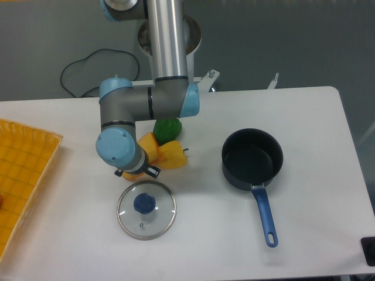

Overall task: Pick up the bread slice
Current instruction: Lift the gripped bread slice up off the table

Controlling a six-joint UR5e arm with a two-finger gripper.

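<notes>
Nearest us, glass lid (146,209) flat on table (304,111), blue knob up. Right of it, pan (252,158), blue handle toward us. Gripper (136,171) sits under wrist, just above lid; fingertips show on either side of the bread. Bread (146,144) peeks out beside wrist, touching yellow pepper (173,156). Green pepper (167,129) behind. Yellow tray (23,170) far left.

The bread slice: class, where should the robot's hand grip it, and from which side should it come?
Mostly hidden under the arm's wrist, the bread slice shows only a flat yellow-orange corner beside the yellow pepper and green pepper. Probably best: come from above and pinch its thin edges, fingers kept off the peppers. The hand itself is partly visible.
</notes>
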